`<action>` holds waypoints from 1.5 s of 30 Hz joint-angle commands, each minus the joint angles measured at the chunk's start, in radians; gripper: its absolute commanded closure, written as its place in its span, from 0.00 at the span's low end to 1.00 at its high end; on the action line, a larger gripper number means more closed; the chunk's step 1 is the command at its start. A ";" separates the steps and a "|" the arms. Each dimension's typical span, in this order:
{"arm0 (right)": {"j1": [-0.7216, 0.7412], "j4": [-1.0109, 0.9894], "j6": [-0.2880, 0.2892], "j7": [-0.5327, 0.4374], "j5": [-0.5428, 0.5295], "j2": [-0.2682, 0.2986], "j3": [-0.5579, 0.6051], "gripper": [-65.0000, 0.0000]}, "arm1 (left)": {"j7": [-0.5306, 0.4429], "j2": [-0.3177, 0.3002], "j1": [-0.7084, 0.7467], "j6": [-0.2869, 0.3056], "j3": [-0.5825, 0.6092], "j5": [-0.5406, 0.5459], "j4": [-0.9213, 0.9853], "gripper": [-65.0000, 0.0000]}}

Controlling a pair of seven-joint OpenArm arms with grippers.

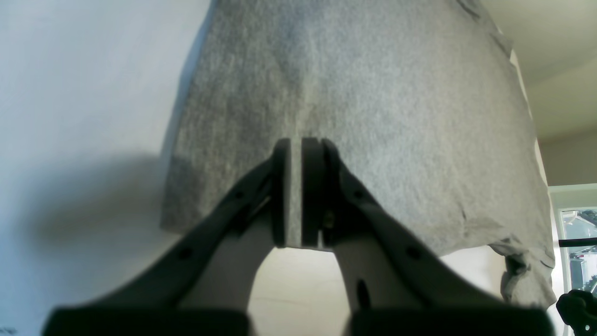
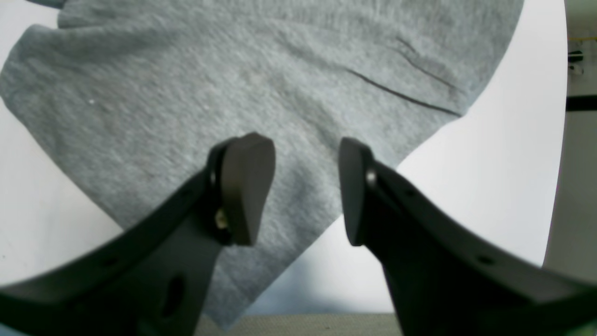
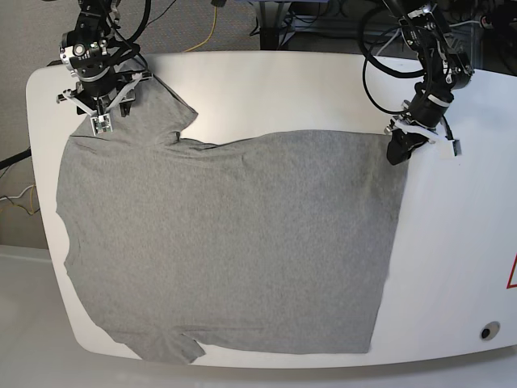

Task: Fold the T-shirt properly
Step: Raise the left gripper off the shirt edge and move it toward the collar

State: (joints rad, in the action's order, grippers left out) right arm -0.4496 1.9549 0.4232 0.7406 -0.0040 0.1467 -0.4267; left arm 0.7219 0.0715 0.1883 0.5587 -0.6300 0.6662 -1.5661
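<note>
Since the T-shirt (image 3: 234,242) lies flat along the bench (image 3: 460,267), we have the left hand (image 3: 401,145) closed above its hem corner, right hand (image 3: 102,120) open over the far sleeve; fold runs between them.

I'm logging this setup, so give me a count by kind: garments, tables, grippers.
Garments: 1, the T-shirt
Tables: 1, the white table
Grippers: 2, the left gripper and the right gripper
Total: 4
</note>
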 commanded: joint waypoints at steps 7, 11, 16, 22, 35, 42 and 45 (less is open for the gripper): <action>0.010 0.016 -0.001 -0.019 0.000 0.009 -0.042 0.59 | -0.012 -0.006 -0.005 0.010 -0.003 0.019 -0.021 0.96; 0.012 0.016 -0.001 -0.019 0.000 0.009 -0.044 0.59 | -0.012 -0.006 -0.005 0.010 -0.004 0.019 -0.023 0.96; 0.012 0.016 -0.001 -0.019 0.000 0.009 -0.044 0.59 | -0.012 -0.006 -0.003 -0.029 -0.040 0.019 -0.026 0.88; 0.013 0.016 -0.001 -0.019 0.000 0.009 -0.044 0.59 | -0.012 -0.008 -0.003 -0.130 -0.116 0.019 -0.046 0.41; 0.015 0.014 -0.001 -0.019 0.000 0.011 -0.042 0.59 | 0.049 -0.022 0.027 -0.056 -0.136 0.215 0.006 0.34; 0.013 0.014 -0.001 -0.019 0.000 0.011 -0.042 0.59 | 0.089 -0.048 0.024 -0.055 -0.138 0.330 0.194 0.34; 0.010 0.014 -0.001 -0.019 0.000 0.020 -0.044 0.59 | 0.089 -0.048 0.027 -0.055 -0.139 0.338 0.214 0.34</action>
State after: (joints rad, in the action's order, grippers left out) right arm -0.4389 1.9541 0.4274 0.7380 -0.0048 0.1448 -0.4637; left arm 0.8024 0.0242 0.2157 0.5232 -0.7708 1.0187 -1.3621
